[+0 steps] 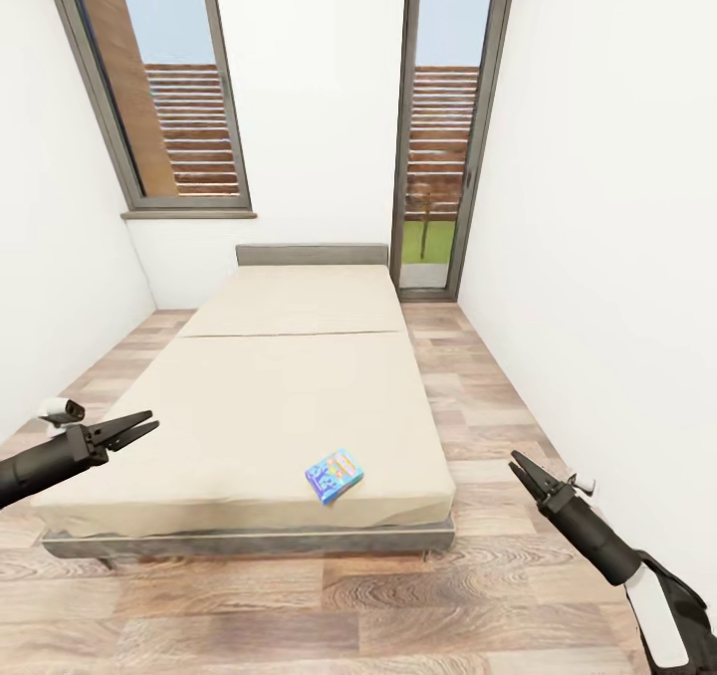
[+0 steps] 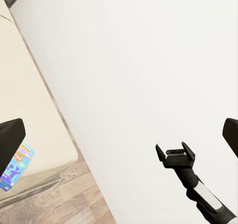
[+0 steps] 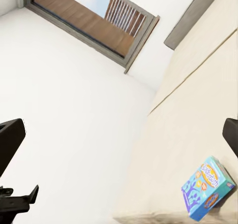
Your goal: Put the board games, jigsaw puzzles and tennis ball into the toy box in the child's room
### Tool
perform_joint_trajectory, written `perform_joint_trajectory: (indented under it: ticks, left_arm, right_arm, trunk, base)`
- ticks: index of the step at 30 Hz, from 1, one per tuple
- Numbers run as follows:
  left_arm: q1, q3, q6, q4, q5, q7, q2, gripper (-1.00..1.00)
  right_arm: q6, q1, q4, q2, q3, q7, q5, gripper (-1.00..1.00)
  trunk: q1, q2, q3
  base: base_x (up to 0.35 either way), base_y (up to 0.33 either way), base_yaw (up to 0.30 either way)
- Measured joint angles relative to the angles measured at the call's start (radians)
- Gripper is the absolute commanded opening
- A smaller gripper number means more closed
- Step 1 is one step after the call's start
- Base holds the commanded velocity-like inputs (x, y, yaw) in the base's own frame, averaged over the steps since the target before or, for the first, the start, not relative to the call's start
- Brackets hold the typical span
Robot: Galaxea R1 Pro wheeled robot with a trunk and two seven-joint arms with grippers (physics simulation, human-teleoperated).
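A small blue board game (image 1: 335,475) lies flat on the beige mattress of the bed (image 1: 279,396), near the foot end and right of centre. It also shows in the left wrist view (image 2: 15,167) and the right wrist view (image 3: 208,187). My left gripper (image 1: 141,425) hovers open over the bed's near left corner, holding nothing. My right gripper (image 1: 522,465) is open and empty above the floor, right of the bed. Each wrist camera sees the other arm: the right gripper (image 2: 172,147) and the left gripper (image 3: 17,199). The table, toy box, jigsaw puzzles and tennis ball are out of view.
White walls close in on both sides, the right wall (image 1: 597,257) leaving a strip of wood floor (image 1: 478,396) beside the bed. A dark-framed window (image 1: 159,88) and a tall glazed door (image 1: 443,157) stand behind the headboard (image 1: 311,254). More floor (image 1: 299,615) lies before the bed.
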Motion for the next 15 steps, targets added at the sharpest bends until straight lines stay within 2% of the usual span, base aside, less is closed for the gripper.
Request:
perform_joint_trajectory:
  ticks: [5, 9, 15]
  left_arm:
    - [-0.004, 0.027, -0.002, 0.027, -0.001, 0.005, -0.007, 1.0]
    - [-0.004, 0.031, -0.002, 0.03, -0.001, 0.006, -0.008, 1.0]
    - [-0.004, 0.032, -0.002, 0.031, -0.001, 0.006, -0.008, 1.0]
  right_arm:
    - [-0.015, 0.009, 0.0, 0.028, 0.02, 0.028, 0.018, 1.0]
    - [-0.017, 0.01, 0.001, 0.049, 0.025, 0.05, 0.02, 1.0]
    - [-0.018, 0.011, 0.001, 0.05, 0.026, 0.055, 0.021, 1.0]
  trunk:
    - [0.0, 0.0, 0.0]
    - [0.0, 0.0, 0.0]
    - [0.0, 0.0, 0.0]
  base:
    - [-0.146, 0.0, 0.0]
    - [-0.247, 0.0, 0.0]
    - [-0.118, 0.0, 0.0]
